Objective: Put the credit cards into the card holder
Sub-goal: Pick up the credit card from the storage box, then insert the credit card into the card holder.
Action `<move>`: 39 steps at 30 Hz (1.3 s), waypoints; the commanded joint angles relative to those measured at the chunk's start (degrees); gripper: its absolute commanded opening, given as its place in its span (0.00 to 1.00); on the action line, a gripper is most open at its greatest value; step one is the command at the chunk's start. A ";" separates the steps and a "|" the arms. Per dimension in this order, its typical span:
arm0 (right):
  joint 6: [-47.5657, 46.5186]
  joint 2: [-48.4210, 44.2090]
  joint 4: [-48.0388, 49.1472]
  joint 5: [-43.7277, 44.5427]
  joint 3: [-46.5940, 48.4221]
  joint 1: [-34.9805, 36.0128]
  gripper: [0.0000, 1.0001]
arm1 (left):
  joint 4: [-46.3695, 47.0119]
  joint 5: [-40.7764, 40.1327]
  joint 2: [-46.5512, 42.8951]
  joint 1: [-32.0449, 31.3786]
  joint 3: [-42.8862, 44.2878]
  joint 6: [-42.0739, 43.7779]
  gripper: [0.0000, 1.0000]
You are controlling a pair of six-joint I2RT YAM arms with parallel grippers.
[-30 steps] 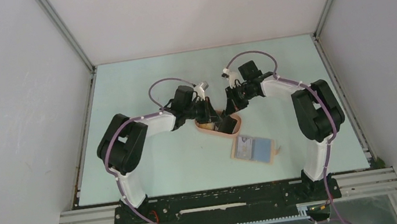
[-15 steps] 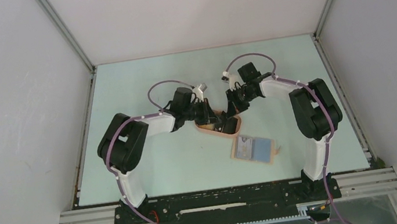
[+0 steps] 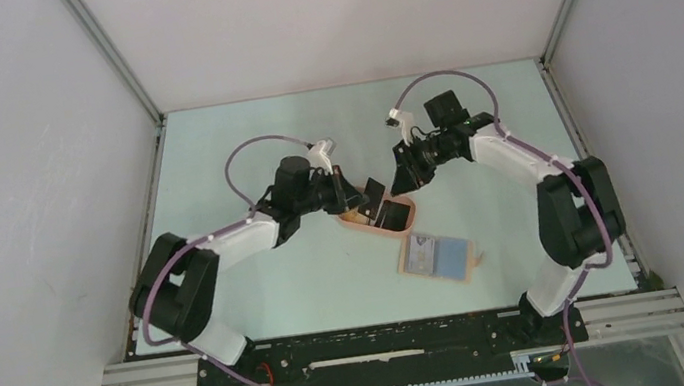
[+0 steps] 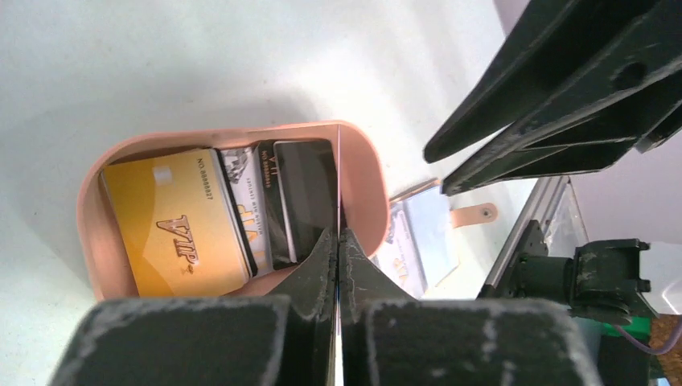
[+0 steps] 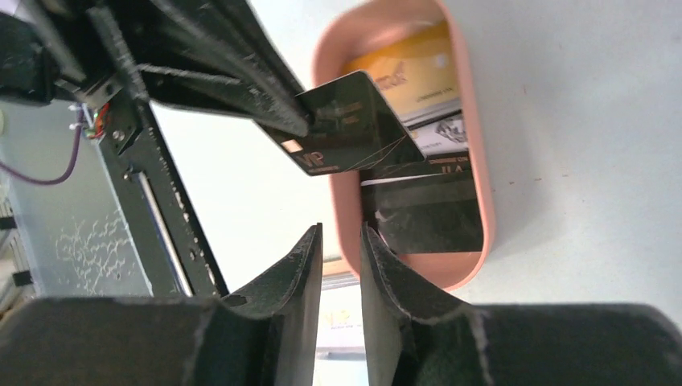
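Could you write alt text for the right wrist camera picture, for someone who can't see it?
The left gripper pinches a black card, holding it over a peach oval tray with more cards lying inside. In the foreground, the right gripper is open and empty.

We see a peach-orange tray (image 4: 366,193) on the pale mint-green table (image 3: 251,145). Inside it are a golden-yellow card (image 4: 173,221) with darker gold VIP lettering, a white card (image 4: 241,201) with grey print and a glossy dark card (image 4: 306,193). The black card (image 5: 346,125) bears gold lettering. The card holder (image 4: 474,215) is tan, with a whitish printed card (image 3: 446,257) on it.
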 commanded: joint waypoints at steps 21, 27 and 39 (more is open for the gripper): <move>-61.21 -40.16 -18.61 0.30 -32.47 -4.38 0.37 | 66.08 -5.18 5.25 -18.15 -26.12 -28.28 0.00; -56.96 -38.90 -12.47 4.02 -33.64 -4.57 0.45 | 69.18 -7.71 14.12 -20.14 -23.16 -29.45 0.00; -55.59 -33.98 -11.41 8.23 -33.69 -4.74 0.46 | 43.66 -12.79 11.94 -22.64 -16.73 -22.73 0.00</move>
